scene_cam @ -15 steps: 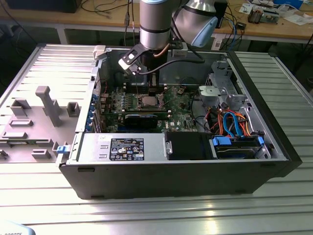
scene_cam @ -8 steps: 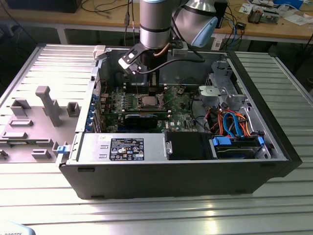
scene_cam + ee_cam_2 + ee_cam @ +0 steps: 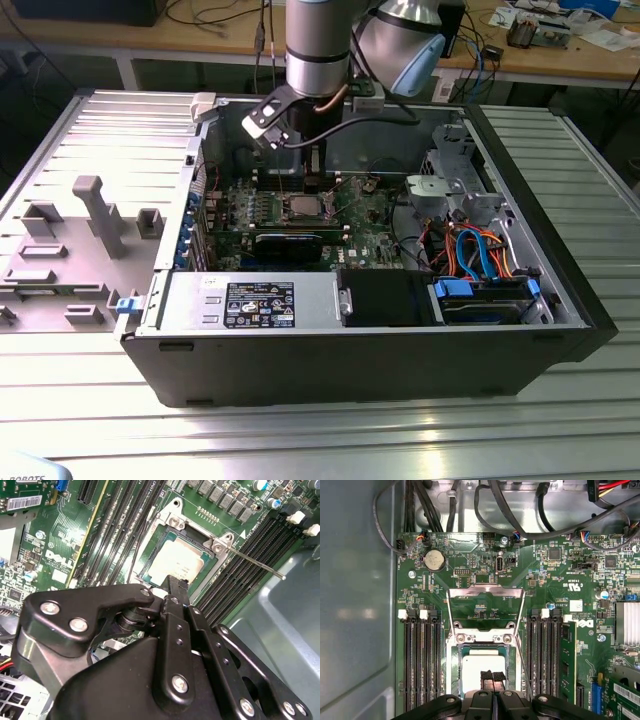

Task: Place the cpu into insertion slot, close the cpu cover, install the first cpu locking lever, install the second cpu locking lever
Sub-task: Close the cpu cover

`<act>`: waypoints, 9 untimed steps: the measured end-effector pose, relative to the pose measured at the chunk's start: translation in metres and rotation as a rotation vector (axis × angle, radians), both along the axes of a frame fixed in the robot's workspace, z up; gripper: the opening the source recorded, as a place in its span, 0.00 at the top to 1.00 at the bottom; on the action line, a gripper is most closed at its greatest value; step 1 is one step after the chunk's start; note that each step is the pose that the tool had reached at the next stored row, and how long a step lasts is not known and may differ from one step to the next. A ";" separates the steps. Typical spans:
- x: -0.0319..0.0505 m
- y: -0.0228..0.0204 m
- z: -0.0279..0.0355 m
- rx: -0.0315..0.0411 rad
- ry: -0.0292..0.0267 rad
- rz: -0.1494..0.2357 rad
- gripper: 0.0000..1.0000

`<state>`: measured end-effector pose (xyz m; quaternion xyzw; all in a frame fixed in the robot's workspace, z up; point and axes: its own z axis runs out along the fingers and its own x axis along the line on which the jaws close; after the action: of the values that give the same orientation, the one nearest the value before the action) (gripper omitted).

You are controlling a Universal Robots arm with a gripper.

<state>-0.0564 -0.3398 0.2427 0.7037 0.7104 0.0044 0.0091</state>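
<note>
— Silver-grey, that flat square cpu (image 3: pixel 477 662): where is it from your tool?
— Seated in the dark square insertion slot (image 3: pixel 461 652), right under your black gripper (image 3: pixel 492 675), fingers pressed together, empty. Beyond it the thin silver-framed cpu cover (image 3: pixel 485 588) looks raised.

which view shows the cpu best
The second wrist view: the cpu shows most of its silver top, close and unobstructed. In the first wrist view the gripper overlaps one edge. The exterior view shows it as a small patch.

Both wrist views close above cpu (image 3: pixel 475 661) (image 3: pixel 175 560)
</note>
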 end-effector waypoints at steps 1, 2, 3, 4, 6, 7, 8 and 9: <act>0.0000 0.0000 0.0004 0.0000 0.0000 0.000 0.89; 0.0000 0.0000 0.0010 0.0001 0.0000 0.000 0.89; 0.0000 0.0000 0.0013 0.0000 -0.0001 0.000 0.89; 0.0000 0.0000 0.0018 -0.0003 0.0000 0.000 0.89; 0.0000 0.0000 0.0027 -0.0004 0.0000 0.000 0.89; 0.0000 0.0000 0.0031 -0.0005 0.0000 0.000 0.89; 0.0000 0.0000 0.0035 -0.0006 -0.0001 0.000 0.89; 0.0000 0.0000 0.0040 -0.0008 0.0000 0.000 0.89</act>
<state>-0.0564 -0.3398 0.2467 0.7037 0.7104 0.0041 0.0094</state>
